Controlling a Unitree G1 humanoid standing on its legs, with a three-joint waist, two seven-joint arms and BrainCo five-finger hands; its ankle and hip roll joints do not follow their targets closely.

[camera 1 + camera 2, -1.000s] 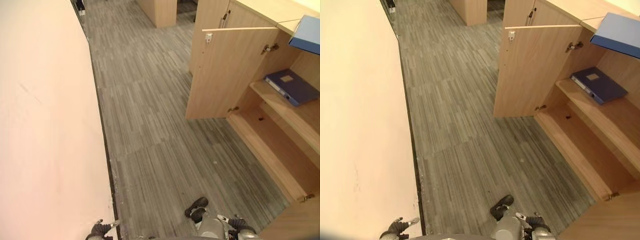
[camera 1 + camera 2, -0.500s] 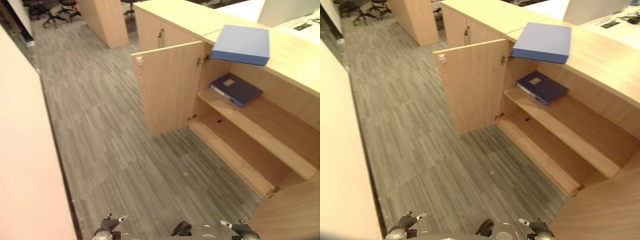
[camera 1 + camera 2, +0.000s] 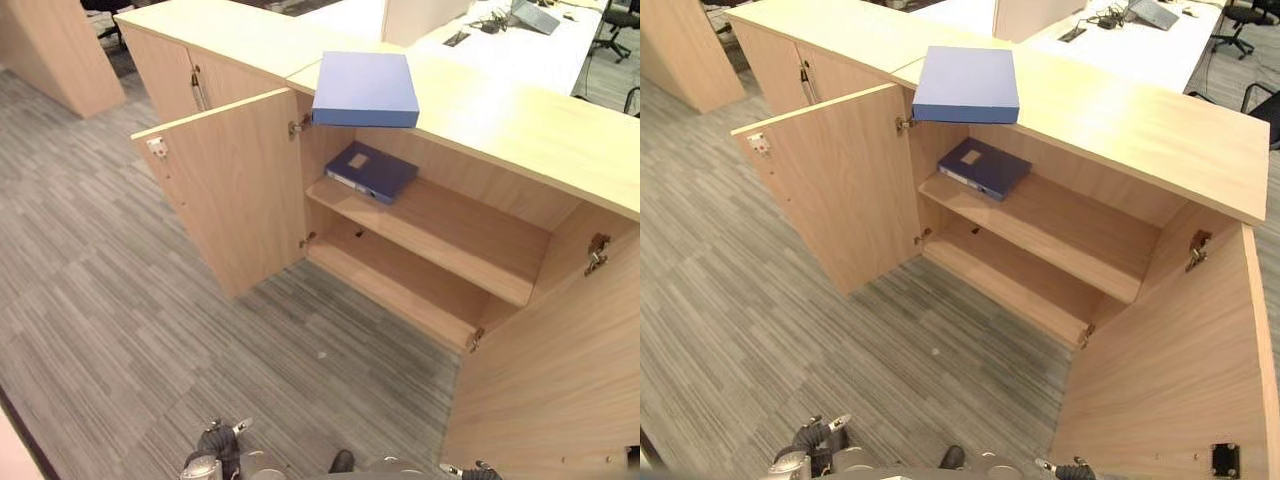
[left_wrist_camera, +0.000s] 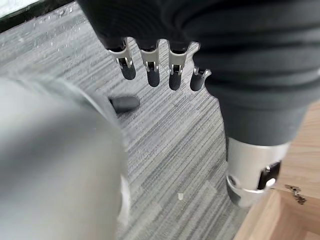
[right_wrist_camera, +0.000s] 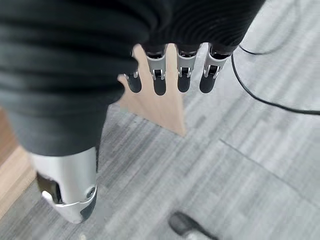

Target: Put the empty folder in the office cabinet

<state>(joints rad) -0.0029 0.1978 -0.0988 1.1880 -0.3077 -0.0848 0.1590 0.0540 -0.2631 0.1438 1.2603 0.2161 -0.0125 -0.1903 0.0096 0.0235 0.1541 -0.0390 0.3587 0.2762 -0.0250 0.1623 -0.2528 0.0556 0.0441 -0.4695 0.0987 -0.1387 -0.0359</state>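
A light blue folder (image 3: 365,88) lies flat on the top of the wooden office cabinet (image 3: 520,125), its near edge jutting out over the open compartment. A dark blue folder (image 3: 371,171) with a small label lies flat at the left end of the upper shelf (image 3: 455,228). The lower shelf (image 3: 395,290) is bare. Both cabinet doors stand open: the left door (image 3: 235,190) and the right door (image 3: 560,370). My left hand (image 4: 151,70) hangs low over the carpet, fingers straight, holding nothing. My right hand (image 5: 159,80) hangs the same way, open, near the right door's edge.
Grey striped carpet (image 3: 110,300) lies between me and the cabinet. A closed cabinet section (image 3: 180,85) adjoins on the left. Behind the cabinet is a white desk (image 3: 1120,40) with a laptop and cables, and an office chair (image 3: 1240,15) at the far right.
The camera has swung right: the wall on the left has left the picture and the open cabinet now faces me. The folders have stayed as they were; both hands have moved, still open and empty.
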